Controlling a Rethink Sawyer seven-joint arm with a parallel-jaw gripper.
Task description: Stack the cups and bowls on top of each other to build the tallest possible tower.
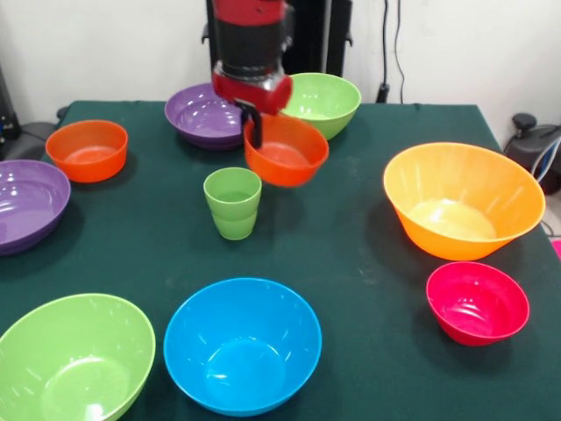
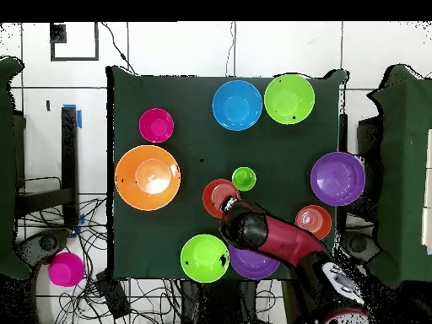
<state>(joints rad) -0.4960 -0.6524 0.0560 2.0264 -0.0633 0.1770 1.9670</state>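
Front view, gripper: the gripper (image 1: 255, 123) hangs from the red and black arm (image 1: 252, 39) and is clenched on the far rim of a small orange-red bowl (image 1: 286, 150), which is lifted and tilted toward the camera.
Front view, cup: the light-green cup (image 1: 233, 203) stands upright, alone, just in front of and left of the held bowl; nothing is stacked on it.
Front view, other bowls: blue bowl (image 1: 242, 346) and lime-green bowl (image 1: 74, 360) near; pink-red bowl (image 1: 478, 303) and large orange bowl (image 1: 463, 200) right; purple bowl (image 1: 26, 204) and second orange-red bowl (image 1: 87, 150) left; another purple bowl (image 1: 203, 115) and green bowl (image 1: 321, 103) far.
Overhead view: the held bowl (image 2: 219, 197) is just beside the cup (image 2: 244, 179), not over it; the arm (image 2: 278, 239) hides the fingers here.
Surface: dark green tablecloth (image 1: 351, 263), some bowls close together.
Room: white tiled floor (image 2: 169, 46), cables (image 2: 143, 291) and one more pink bowl (image 2: 65, 269) on the floor.
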